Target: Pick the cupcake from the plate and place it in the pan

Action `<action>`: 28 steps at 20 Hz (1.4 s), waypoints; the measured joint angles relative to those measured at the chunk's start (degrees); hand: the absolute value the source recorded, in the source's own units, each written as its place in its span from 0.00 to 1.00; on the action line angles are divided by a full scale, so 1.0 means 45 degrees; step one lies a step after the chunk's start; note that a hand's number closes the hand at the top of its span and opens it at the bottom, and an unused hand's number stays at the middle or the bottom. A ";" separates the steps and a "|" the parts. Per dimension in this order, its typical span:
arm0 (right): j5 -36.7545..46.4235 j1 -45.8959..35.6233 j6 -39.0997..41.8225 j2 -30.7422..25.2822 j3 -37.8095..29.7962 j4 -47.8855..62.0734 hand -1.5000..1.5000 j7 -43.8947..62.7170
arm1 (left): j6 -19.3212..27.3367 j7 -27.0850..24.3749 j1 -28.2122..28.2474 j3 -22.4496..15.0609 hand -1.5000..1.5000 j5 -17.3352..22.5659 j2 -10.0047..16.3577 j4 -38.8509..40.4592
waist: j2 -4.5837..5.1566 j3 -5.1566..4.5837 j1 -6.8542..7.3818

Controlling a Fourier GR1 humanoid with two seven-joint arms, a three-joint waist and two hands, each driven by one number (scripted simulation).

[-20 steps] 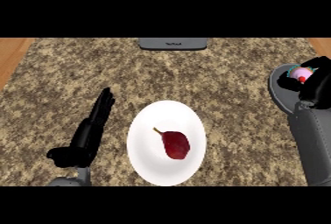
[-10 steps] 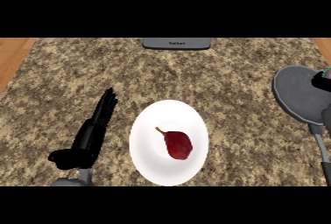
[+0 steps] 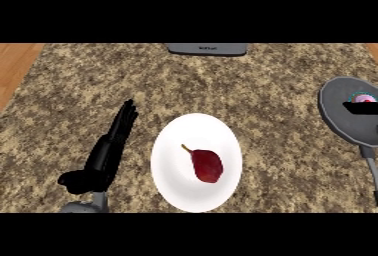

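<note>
Well, from the head view the cupcake sits in the pan at far right; the right robot hand by it is too hidden to judge. The left robot hand lies flat and empty beside the plate, likely just parked.

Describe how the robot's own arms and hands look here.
The left hand is black, long and slim; its forearm is grey and rounded. No cables or markings show. Of the right hand only a black sliver shows at the right edge.

No legible text or labels.
</note>
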 measured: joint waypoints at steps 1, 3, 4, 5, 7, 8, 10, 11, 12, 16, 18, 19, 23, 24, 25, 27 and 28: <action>-0.0222 -0.0155 0.0304 -0.0057 -0.0164 0.0215 0.00 -0.0286 | -0.0077 -0.0022 -0.0061 0.0071 0.50 0.0075 0.0042 0.0031 | 0.0011 0.0003 0.0013; -0.0529 -0.0389 0.0500 -0.0092 -0.0432 0.0626 0.00 -0.0882 | -0.0119 -0.0154 -0.0136 0.0096 0.50 0.0071 0.0026 0.0223 | 0.0032 0.0003 0.0032; -0.0741 -0.0409 0.0501 -0.0130 -0.0628 0.0713 0.00 -0.1296 | -0.0108 -0.0100 -0.0252 0.0204 0.50 0.0083 0.0074 0.0272 | 0.0039 0.0005 0.0025; -0.0944 -0.0424 0.0387 -0.0159 -0.0830 0.0742 0.00 -0.1694 | -0.0034 -0.0059 -0.0223 0.0130 0.50 0.0012 0.0013 0.0191 | 0.0038 0.0010 0.0031; -0.1443 -0.0376 -0.0040 -0.0054 -0.1303 0.0610 0.00 -0.2625 | 0.0017 -0.0069 -0.0251 0.0070 0.50 -0.0041 -0.0079 0.0276 | 0.0038 0.0015 -0.0016; -0.1738 -0.0352 -0.0257 0.0024 -0.1578 0.0535 0.00 -0.3074 | 0.0028 0.0013 -0.0292 0.0088 0.50 -0.0039 -0.0068 0.0212 | 0.0030 0.0016 -0.0029; -0.2345 -0.0402 -0.0406 0.0021 -0.2119 0.0393 0.00 -0.3862 | -0.0052 -0.0086 -0.0194 0.0216 0.50 0.0047 0.0023 0.0268 | 0.0005 0.0012 -0.0075; -0.2675 -0.0405 -0.0296 -0.0081 -0.2399 0.0335 0.00 -0.4240 | -0.0034 -0.0086 -0.0232 0.0267 0.50 0.0047 0.0027 0.0337 | -0.0012 0.0007 -0.0126; -0.2988 -0.0413 -0.0123 -0.0262 -0.2672 0.0333 0.00 -0.4522 | -0.0017 -0.0081 -0.0160 0.0269 0.50 0.0043 0.0022 0.0293 | -0.0029 0.0003 -0.0151; -0.4296 -0.0148 0.0610 -0.0392 -0.3666 0.0324 0.00 -0.5767 | 0.0064 0.0067 -0.0123 0.0301 0.50 0.0014 -0.0019 0.0184 | -0.0108 -0.0017 -0.0306; -0.4914 0.0093 0.1254 -0.0326 -0.4004 0.0181 0.00 -0.6278 | 0.0097 0.0036 -0.0172 0.0384 0.50 -0.0030 0.0007 0.0278 | -0.0160 -0.0032 -0.0425; -0.5236 0.0335 0.1701 -0.0356 -0.4187 0.0126 0.00 -0.6528 | 0.0033 0.0138 -0.0131 0.0456 0.50 0.0031 0.0098 0.0181 | -0.0184 -0.0039 -0.0472; -0.6287 0.1463 0.3846 -0.0260 -0.4553 -0.0376 0.00 -0.7433 | 0.0186 0.0023 0.0045 0.0429 0.50 -0.0077 -0.0051 0.0290 | -0.0275 -0.0060 -0.0702; -0.6456 0.1712 0.4273 -0.0207 -0.4504 -0.0599 0.00 -0.7546 | 0.0150 0.0064 0.0017 0.0507 0.50 -0.0014 -0.0029 0.0307 | -0.0284 -0.0063 -0.0725; -0.6632 0.1990 0.4727 -0.0206 -0.4460 -0.0822 0.00 -0.7617 | 0.0102 0.0038 0.0016 0.0564 0.50 0.0007 0.0018 0.0311 | -0.0291 -0.0066 -0.0736; -0.6984 0.2683 0.5534 -0.0075 -0.4368 -0.1454 0.00 -0.7799 | 0.0036 -0.0026 0.0096 0.0633 0.50 0.0042 0.0064 0.0290 | -0.0310 -0.0073 -0.0777; -0.7147 0.3103 0.5839 0.0106 -0.4308 -0.1887 0.00 -0.7902 | 0.0040 0.0032 0.0173 0.0666 0.50 0.0053 0.0093 0.0176 | -0.0324 -0.0081 -0.0802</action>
